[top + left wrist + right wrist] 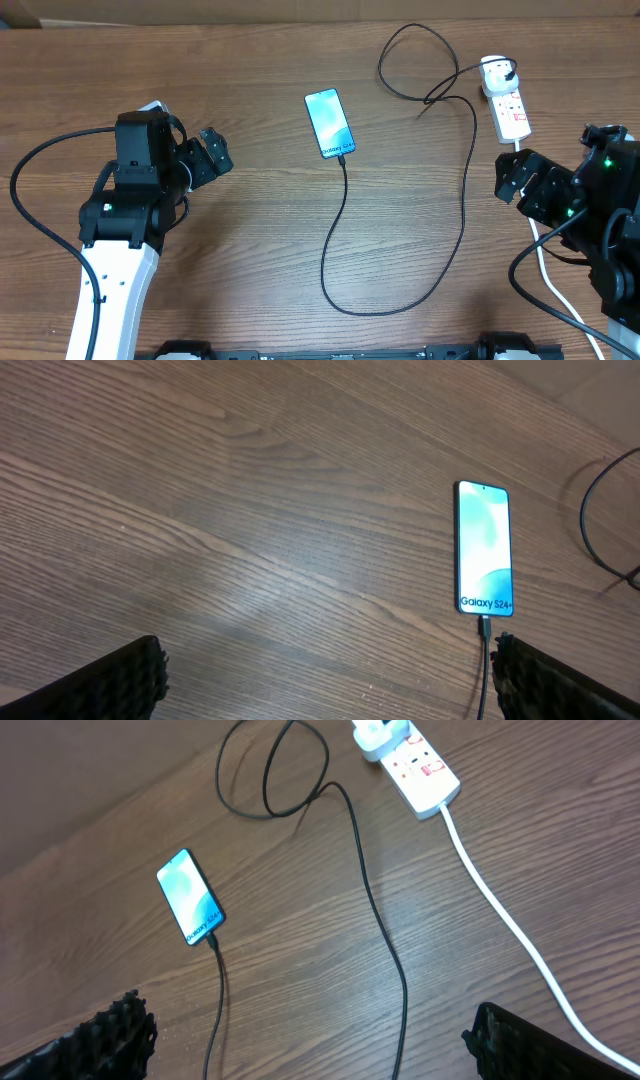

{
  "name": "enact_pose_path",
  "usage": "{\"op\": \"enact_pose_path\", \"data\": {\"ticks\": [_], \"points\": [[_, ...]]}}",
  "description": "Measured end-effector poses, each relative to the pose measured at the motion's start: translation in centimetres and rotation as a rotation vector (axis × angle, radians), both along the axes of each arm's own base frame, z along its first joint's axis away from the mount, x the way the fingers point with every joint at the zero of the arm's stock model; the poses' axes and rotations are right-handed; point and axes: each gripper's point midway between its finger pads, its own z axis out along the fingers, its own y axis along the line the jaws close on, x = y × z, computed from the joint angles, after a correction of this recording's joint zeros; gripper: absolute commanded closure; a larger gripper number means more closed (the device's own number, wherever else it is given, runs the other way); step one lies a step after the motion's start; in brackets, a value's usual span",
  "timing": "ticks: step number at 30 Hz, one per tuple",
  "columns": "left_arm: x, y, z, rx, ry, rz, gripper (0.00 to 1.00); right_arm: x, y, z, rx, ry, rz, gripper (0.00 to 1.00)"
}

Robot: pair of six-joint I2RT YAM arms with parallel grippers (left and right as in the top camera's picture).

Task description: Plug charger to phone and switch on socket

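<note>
Both my hands are sitting wide open and empty, left hand (217,152) mid-left, right hand (513,178) far right. The charger (463,200) is looking seated in the phone (330,123) at centre, so I'm aiming the right one at the socket (510,112) upper right, planning on pressing its red switch squarely and gently.

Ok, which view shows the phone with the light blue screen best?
Left wrist: the slim blue-screened phone is largest there, lettering readable, thin black cable at its bottom edge. Overhead and right wrist show it whole but small.

Teal phone (330,123), white socket (508,106)
</note>
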Motion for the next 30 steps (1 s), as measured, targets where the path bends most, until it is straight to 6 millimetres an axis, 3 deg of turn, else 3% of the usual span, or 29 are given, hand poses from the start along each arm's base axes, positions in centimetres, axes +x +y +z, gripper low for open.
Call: {"op": "enact_pose_path", "data": {"ticks": [8,22,30], "points": [[0.0,0.0,0.0,0.000,0.000,0.000,0.01,0.1,0.0,-0.2,0.001,0.011,0.000,0.00],[0.0,0.0,0.0,0.000,0.000,0.000,0.00,1.7,-0.1,-2.5,0.005,0.115,0.001,0.00],[0.0,0.0,0.0,0.000,0.000,0.000,0.01,3.0,0.3,-1.4,-0.001,0.034,0.018,0.00]]}}
